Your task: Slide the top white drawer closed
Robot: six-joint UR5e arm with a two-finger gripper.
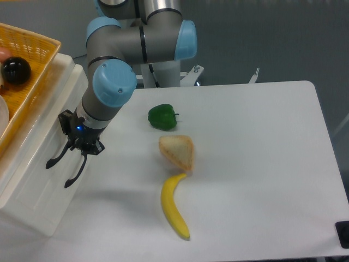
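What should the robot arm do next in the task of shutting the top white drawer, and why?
Probably back away to the right, as the top white drawer already looks shut. The gripper is right in front of it, around where the curved black handle would be, though gripper and handle are hard to tell apart. I cannot tell whether the jaws are touching it, so a small move back seems safest.

There are no words, numbers, brand names or signs to read here. Nothing is written on any of the things on the table, on the robot arm, or on the wall behind.
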